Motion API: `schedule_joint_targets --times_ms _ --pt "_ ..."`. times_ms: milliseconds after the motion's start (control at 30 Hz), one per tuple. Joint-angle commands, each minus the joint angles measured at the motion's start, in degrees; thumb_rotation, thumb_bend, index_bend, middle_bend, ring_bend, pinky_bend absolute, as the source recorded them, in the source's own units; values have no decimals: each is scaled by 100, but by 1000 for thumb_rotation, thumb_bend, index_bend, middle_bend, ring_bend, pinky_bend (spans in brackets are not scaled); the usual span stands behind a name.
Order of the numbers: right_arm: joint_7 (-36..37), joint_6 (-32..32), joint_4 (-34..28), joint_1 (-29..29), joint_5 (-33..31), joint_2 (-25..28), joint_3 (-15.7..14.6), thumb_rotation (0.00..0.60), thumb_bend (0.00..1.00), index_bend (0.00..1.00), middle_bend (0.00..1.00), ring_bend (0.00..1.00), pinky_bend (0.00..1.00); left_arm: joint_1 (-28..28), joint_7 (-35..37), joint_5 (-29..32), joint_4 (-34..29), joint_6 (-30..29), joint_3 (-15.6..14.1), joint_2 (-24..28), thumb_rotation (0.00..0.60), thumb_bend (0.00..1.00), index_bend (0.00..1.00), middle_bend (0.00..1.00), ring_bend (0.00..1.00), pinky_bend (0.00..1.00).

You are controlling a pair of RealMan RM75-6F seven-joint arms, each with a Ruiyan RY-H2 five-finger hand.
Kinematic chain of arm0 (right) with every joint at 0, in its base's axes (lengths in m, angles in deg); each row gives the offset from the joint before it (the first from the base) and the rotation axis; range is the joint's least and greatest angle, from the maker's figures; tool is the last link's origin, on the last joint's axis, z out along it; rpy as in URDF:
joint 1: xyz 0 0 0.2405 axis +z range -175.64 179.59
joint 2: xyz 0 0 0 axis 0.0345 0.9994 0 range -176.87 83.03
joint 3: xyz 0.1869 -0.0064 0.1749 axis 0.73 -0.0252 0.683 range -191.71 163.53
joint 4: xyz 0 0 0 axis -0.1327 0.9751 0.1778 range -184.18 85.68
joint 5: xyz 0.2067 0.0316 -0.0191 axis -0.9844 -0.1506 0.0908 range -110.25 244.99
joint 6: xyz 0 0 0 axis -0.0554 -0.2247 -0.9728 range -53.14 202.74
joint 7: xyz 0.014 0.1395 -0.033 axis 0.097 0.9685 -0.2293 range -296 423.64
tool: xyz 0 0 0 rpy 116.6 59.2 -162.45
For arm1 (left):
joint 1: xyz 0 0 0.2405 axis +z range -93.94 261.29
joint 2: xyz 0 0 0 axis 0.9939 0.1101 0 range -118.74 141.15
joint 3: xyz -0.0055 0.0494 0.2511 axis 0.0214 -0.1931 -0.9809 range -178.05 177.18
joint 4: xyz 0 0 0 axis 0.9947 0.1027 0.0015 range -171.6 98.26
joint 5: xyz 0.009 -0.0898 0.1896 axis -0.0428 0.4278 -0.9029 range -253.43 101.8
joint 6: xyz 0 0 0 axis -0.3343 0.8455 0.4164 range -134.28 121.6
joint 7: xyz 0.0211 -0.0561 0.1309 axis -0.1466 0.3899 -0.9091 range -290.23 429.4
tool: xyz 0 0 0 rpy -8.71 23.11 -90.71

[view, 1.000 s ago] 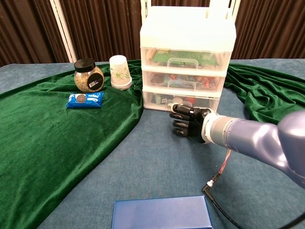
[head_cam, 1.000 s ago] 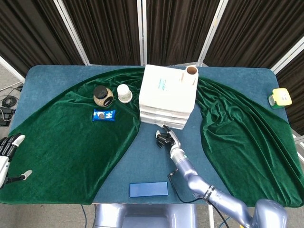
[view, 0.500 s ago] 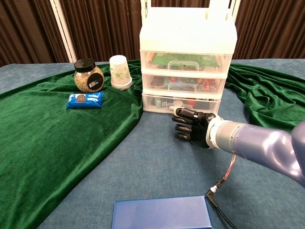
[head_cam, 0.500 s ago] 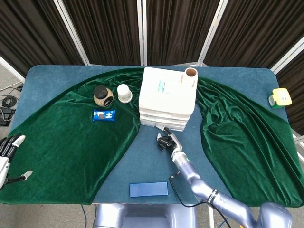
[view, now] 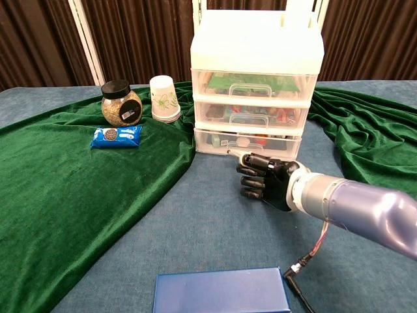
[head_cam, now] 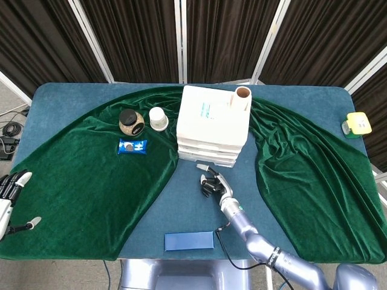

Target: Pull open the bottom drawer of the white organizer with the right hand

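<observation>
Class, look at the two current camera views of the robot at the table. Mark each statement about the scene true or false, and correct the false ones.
1. The right hand is in front of the bottom drawer of the white organizer. True.
2. The paper cup lies on its side. False: it stands upside down beside the jar.
3. The blue snack packet lies on the green cloth. True.
4. The left hand is holding the jar. False: it rests at the table's left edge, far from the jar.
5. The blue box sits on top of the organizer. False: it lies at the table's near edge.
</observation>
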Motion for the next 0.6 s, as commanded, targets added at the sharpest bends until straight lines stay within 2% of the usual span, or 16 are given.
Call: schedule_joint_targets --times_ms 33,333,500,600 --pt "-93 -388 -227 -164 393 -2 -100 600 588 298 900 959 904 -2 2 -2 3 1 -1 -2 600 111 0 0 0 0" --pt "-697 -1940 -787 -512 1973 108 -605 600 587 298 900 959 904 11 8 13 11 -30 10 1 600 111 0 0 0 0" --pt "-1410 -2503 -801 -484 2418 218 -831 600 585 297 900 959 904 14 -30 17 6 -35 13 -5 600 111 0 0 0 0" --pt "-1861 -2720 -827 -445 2469 310 -898 600 585 296 900 959 904 22 -60 16 -4 -53 16 -8 600 111 0 0 0 0"
